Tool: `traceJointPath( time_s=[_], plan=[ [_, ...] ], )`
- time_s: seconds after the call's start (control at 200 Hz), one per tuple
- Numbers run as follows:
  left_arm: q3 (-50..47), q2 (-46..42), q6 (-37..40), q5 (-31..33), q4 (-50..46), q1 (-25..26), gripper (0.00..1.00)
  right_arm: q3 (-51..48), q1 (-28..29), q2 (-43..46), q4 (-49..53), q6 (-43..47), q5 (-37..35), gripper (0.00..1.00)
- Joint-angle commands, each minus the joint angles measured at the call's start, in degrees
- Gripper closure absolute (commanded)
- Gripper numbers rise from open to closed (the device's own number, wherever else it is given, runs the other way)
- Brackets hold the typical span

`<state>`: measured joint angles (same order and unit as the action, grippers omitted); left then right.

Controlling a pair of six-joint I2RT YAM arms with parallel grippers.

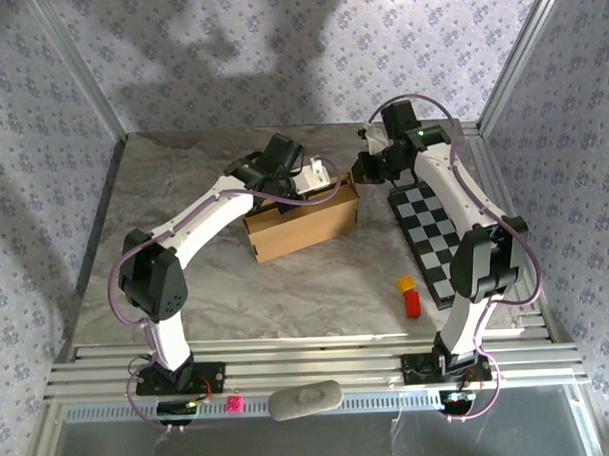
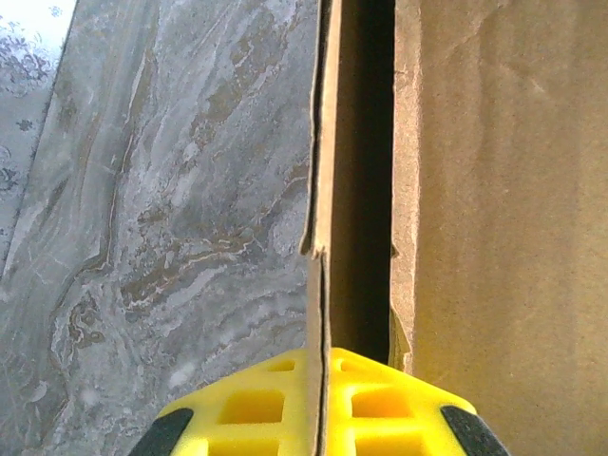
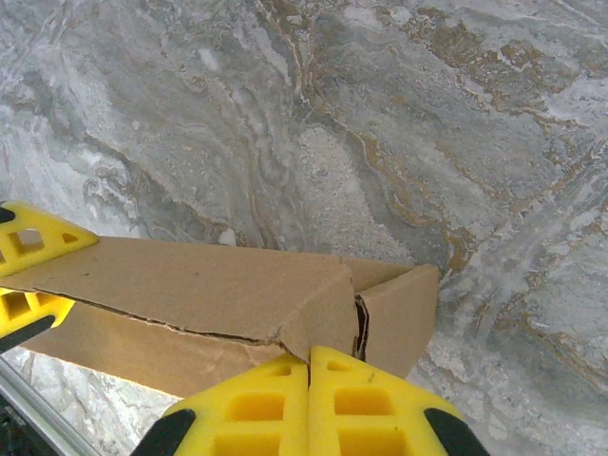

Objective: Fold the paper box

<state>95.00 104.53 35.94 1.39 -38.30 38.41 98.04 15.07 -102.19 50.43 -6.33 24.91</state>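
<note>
The brown paper box (image 1: 302, 225) stands mid-table, partly formed. Over its back edge, my left gripper (image 1: 316, 178) is shut on one thin upright cardboard wall; that wall (image 2: 321, 190) runs edge-on between the yellow fingers (image 2: 256, 404), with a dark gap and a broad panel (image 2: 503, 209) to its right. At the box's right end, my right gripper (image 1: 364, 170) is shut, its fingertips (image 3: 285, 375) against the box's folded corner (image 3: 313, 304), with no cardboard between them. The left gripper's fingers (image 3: 28, 249) hold the box's back wall.
A black-and-white checkered board (image 1: 430, 234) lies to the right of the box, with a yellow block (image 1: 405, 282) and a red block (image 1: 411, 302) at its near left side. A grey pad (image 1: 305, 399) rests on the front rail. Patterned walls enclose the marble table (image 1: 237, 290).
</note>
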Motion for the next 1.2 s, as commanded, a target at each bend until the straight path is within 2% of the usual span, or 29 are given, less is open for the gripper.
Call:
traceJointPath(
  time_s=[0.0,0.315,0.53,0.63,0.84,1.044,1.194],
  plan=[
    [-0.52,0.75,-1.22,2.4,3.62,0.17,1.0,-2.5,0.26,2.06,-1.38,-1.06,-0.42,1.0],
    [-0.87,2.5,-1.72,8.89,6.71,0.09,1.0,-10.72,0.23,5.36,-9.84,-0.4,-1.35,1.0],
    [0.23,2.05,-3.24,8.5,6.26,0.19,0.77,-12.71,0.19,6.06,-11.59,0.94,-2.89,1.0],
    [0.36,1.22,-4.42,8.46,5.79,0.21,0.62,-12.52,0.16,6.04,-11.3,1.37,-3.33,1.0],
    [1.71,-0.44,-9.38,5.97,2.82,0.26,0.42,-12.51,0.71,5.62,-11.01,2.02,-3.8,1.0],
    [4.84,-1.54,-16.97,-1.43,-3.09,-0.44,0.35,-11.87,1.39,5.23,-10.26,2.02,-5.07,1.0],
    [3.42,-2.9,-18.32,-4.02,-4.27,-0.6,0.34,-11.25,2.17,5.0,-9.88,1.93,-6.41,1.0]
  ],
)
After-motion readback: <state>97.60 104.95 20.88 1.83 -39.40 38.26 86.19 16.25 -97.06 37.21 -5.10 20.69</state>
